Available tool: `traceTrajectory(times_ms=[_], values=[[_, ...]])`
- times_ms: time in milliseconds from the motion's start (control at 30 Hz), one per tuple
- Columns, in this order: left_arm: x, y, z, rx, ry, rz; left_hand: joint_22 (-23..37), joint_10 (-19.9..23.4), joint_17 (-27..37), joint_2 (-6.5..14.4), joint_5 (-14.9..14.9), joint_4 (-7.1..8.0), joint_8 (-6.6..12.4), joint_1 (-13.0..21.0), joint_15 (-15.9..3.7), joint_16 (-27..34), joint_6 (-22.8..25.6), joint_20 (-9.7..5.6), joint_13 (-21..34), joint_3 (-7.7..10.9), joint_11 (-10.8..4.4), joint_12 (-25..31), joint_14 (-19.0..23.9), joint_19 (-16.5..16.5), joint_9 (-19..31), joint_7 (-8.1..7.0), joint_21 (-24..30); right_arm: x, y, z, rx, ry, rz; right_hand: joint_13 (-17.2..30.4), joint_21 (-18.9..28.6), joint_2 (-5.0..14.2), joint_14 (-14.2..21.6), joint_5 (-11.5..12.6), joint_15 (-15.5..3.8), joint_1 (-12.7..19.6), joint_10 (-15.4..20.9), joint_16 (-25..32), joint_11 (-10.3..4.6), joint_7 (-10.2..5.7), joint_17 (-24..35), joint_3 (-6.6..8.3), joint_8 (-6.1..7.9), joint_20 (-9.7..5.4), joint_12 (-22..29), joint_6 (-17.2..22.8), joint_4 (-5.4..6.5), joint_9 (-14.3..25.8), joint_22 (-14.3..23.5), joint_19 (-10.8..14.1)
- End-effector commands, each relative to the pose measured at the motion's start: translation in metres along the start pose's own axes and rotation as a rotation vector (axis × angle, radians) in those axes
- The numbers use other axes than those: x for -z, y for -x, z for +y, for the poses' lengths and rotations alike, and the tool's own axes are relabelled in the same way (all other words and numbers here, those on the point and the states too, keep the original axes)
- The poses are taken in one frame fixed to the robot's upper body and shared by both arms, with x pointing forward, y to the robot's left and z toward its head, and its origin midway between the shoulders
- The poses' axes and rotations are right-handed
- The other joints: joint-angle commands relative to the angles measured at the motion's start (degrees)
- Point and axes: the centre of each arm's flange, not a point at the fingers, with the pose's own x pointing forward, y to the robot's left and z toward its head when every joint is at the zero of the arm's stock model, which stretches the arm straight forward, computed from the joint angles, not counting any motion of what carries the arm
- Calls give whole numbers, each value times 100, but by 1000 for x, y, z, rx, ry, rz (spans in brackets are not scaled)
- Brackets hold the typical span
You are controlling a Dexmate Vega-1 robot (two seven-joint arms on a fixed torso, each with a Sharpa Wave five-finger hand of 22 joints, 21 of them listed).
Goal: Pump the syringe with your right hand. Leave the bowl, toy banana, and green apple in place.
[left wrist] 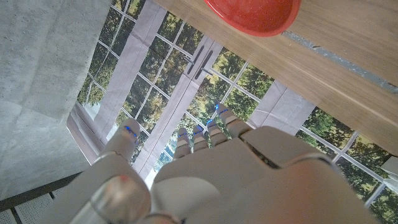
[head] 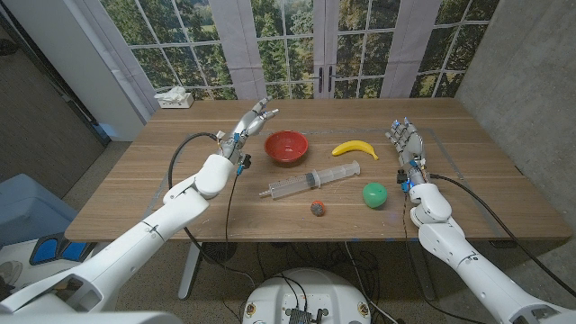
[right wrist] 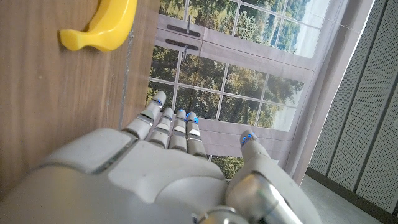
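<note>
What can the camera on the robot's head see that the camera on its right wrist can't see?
Only the head view takes in the whole table with the syringe, the red bowl, the green apple, a small speckled ball and the left hand, open beside the bowl. Only the right wrist view gives a close look along the palm of the right hand, its fingers apart and holding nothing. Both share the toy banana, the wooden tabletop, the right hand and the windows with trees behind.
</note>
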Motion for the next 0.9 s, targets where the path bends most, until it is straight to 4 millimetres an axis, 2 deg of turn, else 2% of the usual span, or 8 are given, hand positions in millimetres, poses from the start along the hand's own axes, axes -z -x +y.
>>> traceTrajectory(times_ms=[33,900], values=[[-13,4,-11,57,-51,-21,31,36,16,-2,-8,-32,12,53,-67,-17,46,2,13,12,-23,19,47,84,27,4,-2,-1,6,-3,0,0,-10,13,-27,17,25,-19,23,65,50,40,-1,-27,11,-3,22,11,44,44,-33,30,34,74],[-33,11,-30,175,-140,-41,32,29,17,31,-7,-136,-10,84,-109,-3,58,25,17,-6,-32,-19,168,143,32,44,-7,-6,28,-8,26,-7,-33,14,-85,26,23,-20,23,61,64,45,2,-14,13,-17,22,16,45,60,-63,31,36,102]])
